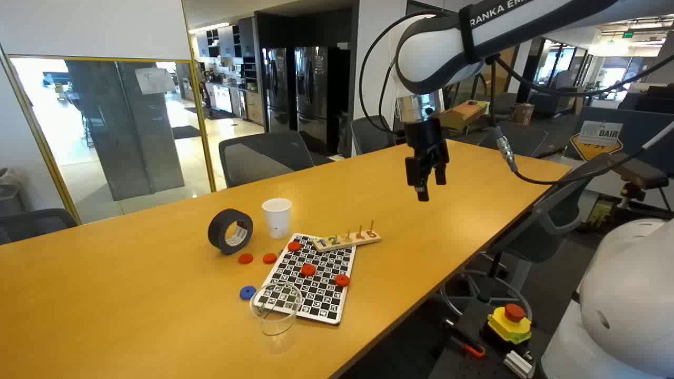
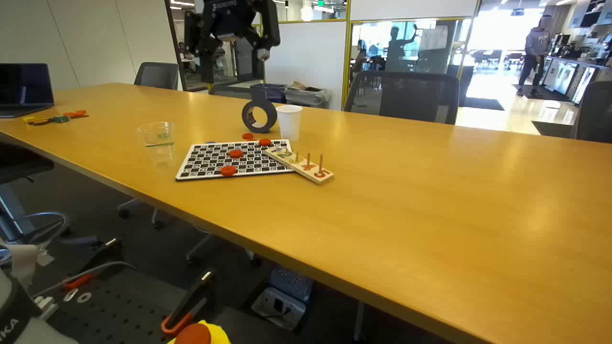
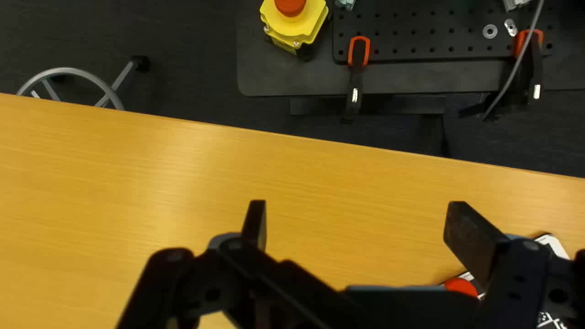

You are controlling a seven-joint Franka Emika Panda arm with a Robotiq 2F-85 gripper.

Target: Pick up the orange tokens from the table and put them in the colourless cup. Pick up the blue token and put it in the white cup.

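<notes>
Orange tokens (image 1: 308,270): 5 small discs, 3 on the board (image 1: 318,303), 2 on the table (image 1: 131,305).
In an exterior view the 2 lie left of the board, near the tape (image 1: 215,231); the blue token (image 1: 247,292) is left of its near end, near the clear cup (image 1: 277,322), and the white cup (image 1: 277,217) stands by its far left corner. The claw (image 1: 432,189) hangs well to the right, wide and holding nothing. In an exterior view the peg rack (image 2: 300,165) lies partly over the board's right side; the claw (image 2: 234,67) shows wide here too. In the wrist view the fingers (image 3: 470,242) stand well apart, 1 orange token (image 3: 460,286) partly hidden at the right. The tokens should be light, stiff, perhaps slick, best pinched low across opposite edges.
</notes>
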